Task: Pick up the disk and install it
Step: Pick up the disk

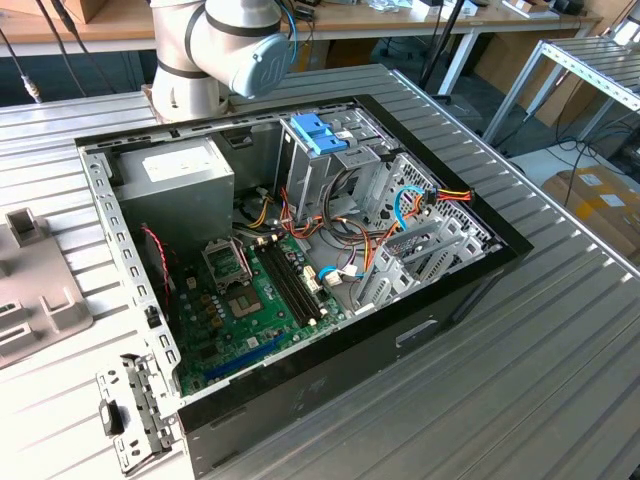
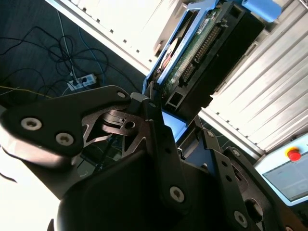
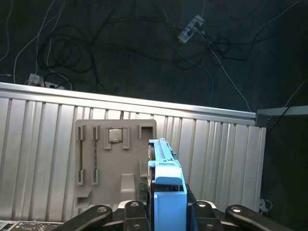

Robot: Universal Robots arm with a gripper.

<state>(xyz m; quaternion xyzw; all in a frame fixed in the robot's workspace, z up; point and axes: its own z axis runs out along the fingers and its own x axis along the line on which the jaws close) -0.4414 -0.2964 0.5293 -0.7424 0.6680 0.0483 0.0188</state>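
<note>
Disk (image 3: 168, 192), flat slab with bright blue plastic rails and green board face, is pinched edge-on between black metal fingers (image 3: 132, 214) of gripper (image 3: 168, 214), held over grey moulded fixture (image 3: 115, 163) on ribbed aluminium table (image 3: 38, 139), table edge and cable-strewn floor (image 3: 120, 53) beyond the fingertips.

Bright blue rails edge the disk (image 3: 168, 192); the ribbed table (image 3: 38, 144) is silver.
</note>
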